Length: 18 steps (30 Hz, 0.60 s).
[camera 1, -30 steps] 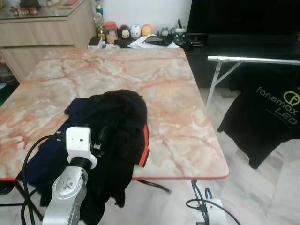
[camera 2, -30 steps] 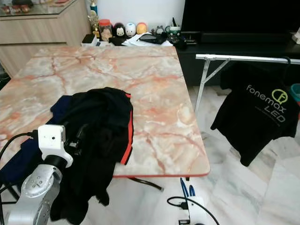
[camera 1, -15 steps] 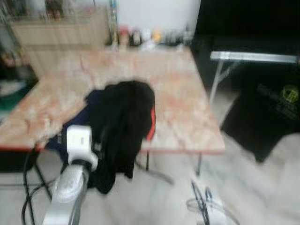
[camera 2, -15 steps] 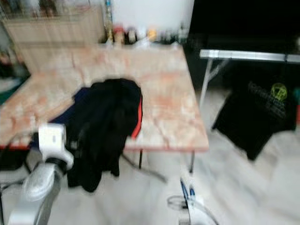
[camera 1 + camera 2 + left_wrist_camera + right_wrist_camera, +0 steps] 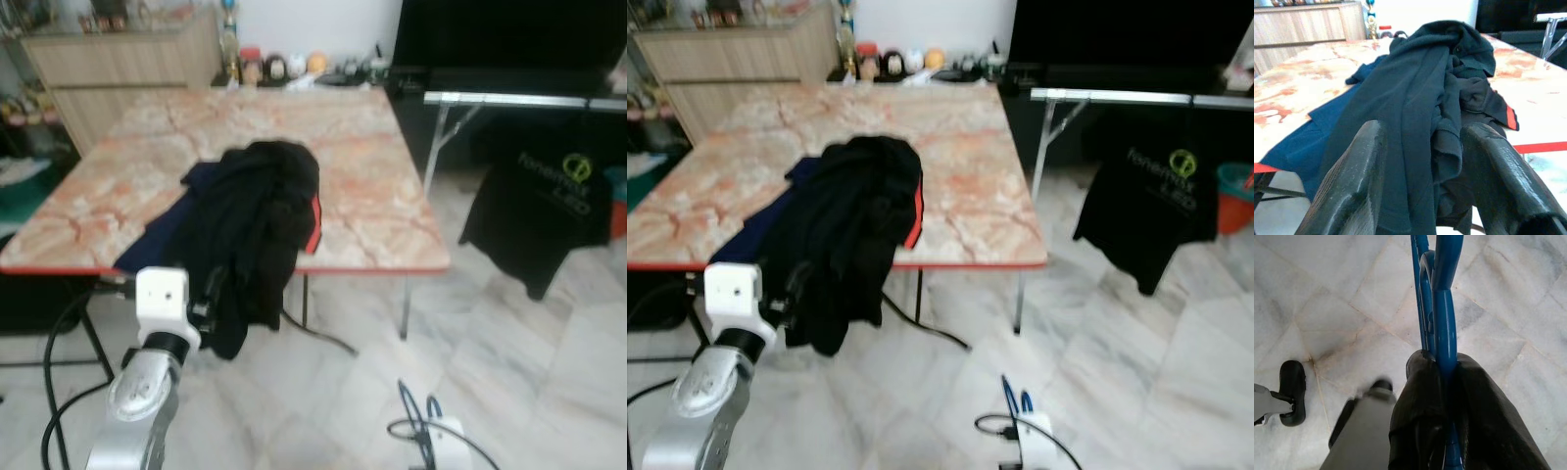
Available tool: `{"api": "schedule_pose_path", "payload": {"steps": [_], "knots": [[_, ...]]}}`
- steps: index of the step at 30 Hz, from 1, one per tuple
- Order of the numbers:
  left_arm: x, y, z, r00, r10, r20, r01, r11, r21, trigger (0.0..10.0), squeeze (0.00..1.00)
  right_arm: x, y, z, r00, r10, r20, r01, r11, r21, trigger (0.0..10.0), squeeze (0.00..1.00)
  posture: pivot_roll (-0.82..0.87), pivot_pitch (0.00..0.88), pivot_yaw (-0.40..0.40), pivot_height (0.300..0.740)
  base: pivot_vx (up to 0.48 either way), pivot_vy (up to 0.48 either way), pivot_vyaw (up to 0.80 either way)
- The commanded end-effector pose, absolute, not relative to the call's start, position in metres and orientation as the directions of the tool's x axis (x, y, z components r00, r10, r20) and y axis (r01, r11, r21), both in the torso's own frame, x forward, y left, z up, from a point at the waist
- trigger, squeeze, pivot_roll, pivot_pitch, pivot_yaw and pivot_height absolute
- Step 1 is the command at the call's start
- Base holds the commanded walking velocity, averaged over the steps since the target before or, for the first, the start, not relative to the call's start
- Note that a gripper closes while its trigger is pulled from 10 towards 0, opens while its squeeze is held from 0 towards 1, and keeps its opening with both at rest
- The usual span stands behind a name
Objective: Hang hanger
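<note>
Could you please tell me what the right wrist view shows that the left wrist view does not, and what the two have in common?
The right wrist view shows the right gripper shut on a blue hanger above the marble floor. The left wrist view shows the left gripper open, with a pile of dark clothes on the marble table. Both look along that gripper's own two black fingers.

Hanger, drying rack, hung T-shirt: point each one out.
hanger (image 5: 1445,328), right wrist view, on its blue bar just above the right hand's fingers.
drying rack (image 5: 1107,96), right eye view, on its silver top rail.
T-shirt (image 5: 1141,211), right eye view, on the black chest under the logo.
</note>
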<state>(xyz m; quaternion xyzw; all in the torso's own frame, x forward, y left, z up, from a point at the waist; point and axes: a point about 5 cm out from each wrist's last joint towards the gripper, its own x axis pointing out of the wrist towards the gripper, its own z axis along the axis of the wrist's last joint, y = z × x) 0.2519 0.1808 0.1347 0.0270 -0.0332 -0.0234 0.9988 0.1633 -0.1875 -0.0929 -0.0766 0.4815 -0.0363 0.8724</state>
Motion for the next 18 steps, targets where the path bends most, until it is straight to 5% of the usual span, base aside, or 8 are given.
{"api": "schedule_pose_path", "payload": {"steps": [1, 12, 18], "knots": [[0.252, 0.178, 0.129, 0.998, -0.059, 0.026, 0.057, 0.997, 0.049, 10.0, 0.00, 0.164, -0.193, -0.092, 0.538, -0.148, -0.830, -0.013, 0.983, -0.184, 10.0, 0.00, 0.09, 0.000, -0.017, 0.740, 0.000, 0.000, 0.00], [0.242, 0.207, 0.058, 0.968, 0.009, -0.251, 0.008, 0.998, 0.067, 10.0, 0.00, 0.164, -0.193, -0.092, 0.539, -0.146, -0.830, -0.017, 0.983, -0.184, 10.0, 0.00, 0.09, 0.000, -0.018, 0.740, 0.000, 0.000, 0.00], [0.218, 0.221, -0.003, 0.871, 0.025, -0.491, 0.058, 0.987, 0.152, 10.0, 0.00, 0.165, -0.193, -0.091, 0.540, -0.147, -0.828, -0.015, 0.983, -0.185, 10.0, 0.00, 0.10, 0.000, -0.024, 0.740, 0.000, 0.000, 0.00]]}}
